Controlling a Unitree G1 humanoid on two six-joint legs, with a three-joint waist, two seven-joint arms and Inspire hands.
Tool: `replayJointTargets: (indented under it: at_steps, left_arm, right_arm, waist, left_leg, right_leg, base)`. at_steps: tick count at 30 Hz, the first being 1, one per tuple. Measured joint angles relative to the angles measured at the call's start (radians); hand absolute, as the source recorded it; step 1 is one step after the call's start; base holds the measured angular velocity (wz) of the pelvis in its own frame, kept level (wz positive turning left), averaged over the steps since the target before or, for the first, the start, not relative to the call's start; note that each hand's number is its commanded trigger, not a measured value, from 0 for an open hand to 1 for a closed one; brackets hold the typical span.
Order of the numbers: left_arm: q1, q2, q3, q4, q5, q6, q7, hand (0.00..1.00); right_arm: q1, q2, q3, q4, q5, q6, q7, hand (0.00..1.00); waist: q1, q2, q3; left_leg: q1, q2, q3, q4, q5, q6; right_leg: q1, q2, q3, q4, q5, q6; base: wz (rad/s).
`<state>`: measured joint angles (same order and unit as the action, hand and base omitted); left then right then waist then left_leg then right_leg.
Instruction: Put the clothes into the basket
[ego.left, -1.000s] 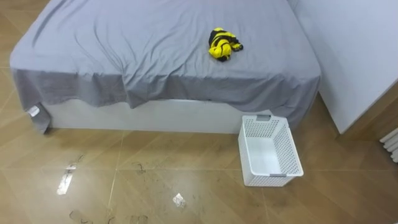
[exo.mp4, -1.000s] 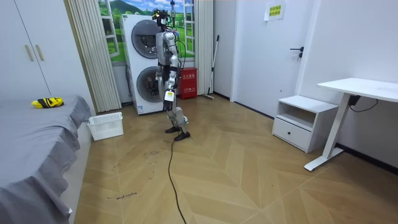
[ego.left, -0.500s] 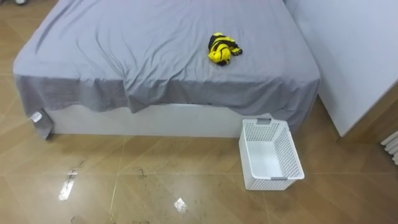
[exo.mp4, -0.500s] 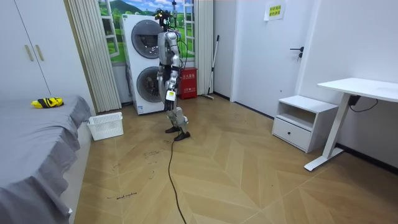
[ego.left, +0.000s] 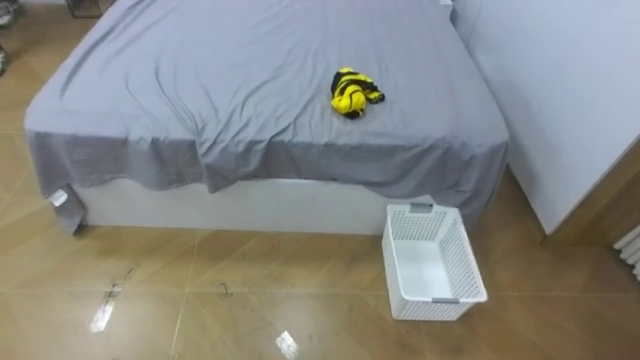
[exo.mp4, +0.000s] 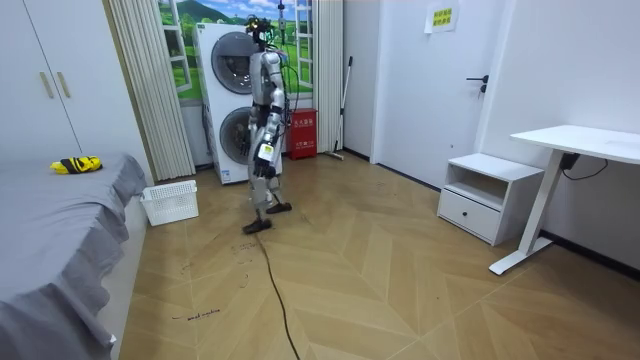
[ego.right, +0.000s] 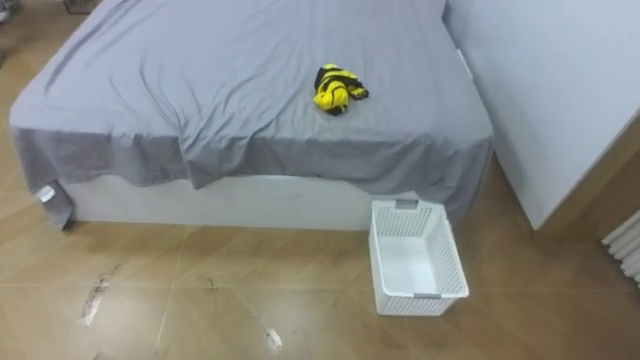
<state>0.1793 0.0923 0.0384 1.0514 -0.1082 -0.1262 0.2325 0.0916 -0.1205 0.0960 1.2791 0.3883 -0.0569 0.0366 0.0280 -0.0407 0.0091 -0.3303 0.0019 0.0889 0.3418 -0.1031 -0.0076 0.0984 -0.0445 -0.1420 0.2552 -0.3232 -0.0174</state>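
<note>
Yellow-black garment: bunched, soft, light; on bed, a little right of centre. Pinch top fold. Laundry basket on floor below. Left hand: empty, finger pose unreadable.

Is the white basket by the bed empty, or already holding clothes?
Empty. The basket shows a bare white bottom; the yellow-and-black garment lies bunched on the grey bed.

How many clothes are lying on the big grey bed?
1. A yellow-and-black bundle lies on the grey bed, toward the robot's right, apart from the white basket on the floor. It may hold more than one piece scrunched together.
</note>
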Motion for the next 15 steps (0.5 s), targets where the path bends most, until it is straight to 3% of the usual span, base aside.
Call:
replayJointTargets:
  at_steps: [1,2,3,5,6,7,8,9,10,11,12,13,14,15]
  left_arm:
    - [0.004,-0.009,0.013,0.002,0.0,-0.006,0.002,0.0]
    - [0.003,-0.012,0.018,0.002,0.0,-0.011,0.003,0.0]
    - [0.001,-0.012,0.019,0.002,0.0,-0.026,0.003,0.0]
    - [0.004,-0.011,0.018,0.0,-0.014,-0.041,0.0,0.0]
    - [-0.002,-0.011,0.017,-0.001,-0.009,-0.046,-0.001,0.0]
    - [-0.009,-0.012,0.016,0.005,-0.008,-0.046,-0.003,0.0]
    - [-0.009,-0.01,0.017,0.011,-0.008,-0.046,-0.005,0.0]
    - [-0.007,-0.003,0.018,0.028,-0.008,-0.046,-0.007,0.0]
    - [-0.008,0.001,0.017,0.042,-0.007,-0.045,-0.011,0.0]
    - [-0.01,0.001,0.017,0.044,-0.007,-0.045,-0.011,0.0]
    - [-0.012,0.0,0.012,0.041,-0.007,-0.046,-0.011,0.0]
    - [-0.009,0.0,-0.008,0.028,-0.002,-0.046,-0.009,0.0]
    - [-0.017,0.004,-0.015,0.026,0.013,-0.048,-0.009,0.0]
    - [-0.038,0.007,-0.023,0.033,0.045,-0.046,-0.005,0.0]
  right_arm:
    - [0.004,-0.001,0.0,-0.001,0.0,0.007,0.0,0.0]
    - [0.008,-0.002,-0.002,0.0,0.0,0.01,-0.001,0.0]
    - [0.009,-0.002,-0.014,-0.001,0.001,0.018,-0.002,0.0]
    - [0.006,-0.009,-0.042,-0.014,-0.002,0.028,-0.007,0.0]
    - [0.005,-0.013,-0.047,-0.016,-0.017,0.04,-0.012,0.0]
    - [0.001,-0.013,-0.053,-0.015,-0.025,0.046,-0.012,0.0]
    - [-0.004,-0.009,-0.052,-0.017,-0.026,0.046,-0.01,0.0]
    - [-0.004,0.003,-0.051,-0.032,-0.03,0.034,-0.002,0.0]
    - [-0.005,0.011,-0.051,-0.049,-0.035,0.015,0.0,0.0]
    - [-0.005,0.013,-0.049,-0.064,-0.038,0.008,-0.001,0.0]
    - [-0.006,0.014,-0.039,-0.092,-0.038,-0.007,-0.003,0.0]
    - [0.0,0.012,-0.04,-0.123,-0.036,-0.009,-0.003,0.0]
    - [0.0,0.012,-0.041,-0.134,-0.037,-0.009,-0.003,0.0]
    - [0.001,0.013,-0.041,-0.161,-0.036,-0.006,-0.003,0.0]
  waist:
    - [0.001,-0.005,-0.0032]
    - [0.0,-0.01,-0.0049]
    - [0.0,-0.022,-0.0064]
    - [0.004,-0.025,-0.0042]
    - [0.001,-0.03,-0.0145]
    - [0.007,-0.031,-0.0136]
    - [0.018,-0.034,-0.0121]
    - [0.034,-0.041,-0.0081]
    - [0.037,-0.041,-0.0048]
    - [0.036,-0.045,0.0002]
    - [0.032,-0.034,0.0104]
    - [0.03,-0.024,0.0087]
    - [0.027,-0.011,0.0077]
    - [0.026,-0.016,0.0103]
  left_leg:
    - [-0.01,-0.009,0.002,-0.033,0.066,0.002]
    - [-0.016,-0.02,0.005,-0.034,0.081,0.008]
    - [-0.045,-0.042,0.034,-0.019,0.083,0.016]
    - [-0.13,-0.059,0.051,0.027,0.082,0.018]
    - [-0.169,-0.084,0.076,0.083,0.046,0.07]
    - [-0.168,-0.106,0.092,0.134,-0.008,0.128]
    - [-0.155,-0.11,0.105,0.151,-0.033,0.137]
    - [-0.107,-0.118,0.121,0.176,-0.07,0.148]
    - [-0.058,-0.121,0.128,0.191,-0.09,0.159]
    - [-0.03,-0.121,0.131,0.191,-0.095,0.161]
    - [0.038,-0.121,0.131,0.155,-0.105,0.158]
    - [0.129,-0.125,0.109,0.063,-0.136,0.15]
    - [0.169,-0.133,0.092,0.024,-0.153,0.151]
    - [0.219,-0.138,0.085,-0.005,-0.165,0.159]
  right_leg:
    - [0.01,-0.016,0.012,-0.002,-0.011,0.004]
    - [0.009,-0.027,0.018,-0.001,-0.022,0.014]
    - [0.004,-0.058,0.024,0.002,-0.038,0.033]
    - [0.006,-0.091,0.073,0.001,-0.073,0.051]
    - [0.009,-0.127,0.107,0.015,-0.109,0.069]
    - [0.015,-0.148,0.123,0.035,-0.121,0.084]
    - [0.022,-0.153,0.126,0.036,-0.109,0.102]
    - [0.054,-0.168,0.123,0.036,-0.068,0.119]
    - [0.081,-0.179,0.113,0.069,-0.008,0.122]
    - [0.082,-0.181,0.112,0.109,0.024,0.119]
    - [0.063,-0.182,0.107,0.232,0.098,0.107]
    - [-0.004,-0.185,0.106,0.399,0.197,0.103]
    - [-0.047,-0.194,0.101,0.496,0.242,0.101]
    - [-0.125,-0.198,0.092,0.646,0.225,0.086]
  base:
    - [-0.33]
    - [0.09]
    - [0.31]
    - [0.4]
    - [0.39]
    - [0.19]
    - [-0.24]
    - [-0.5]
    - [-0.52]
    - [-0.41]
    - [-0.34]
    - [-0.25]
    - [-0.09]
    - [0.0]
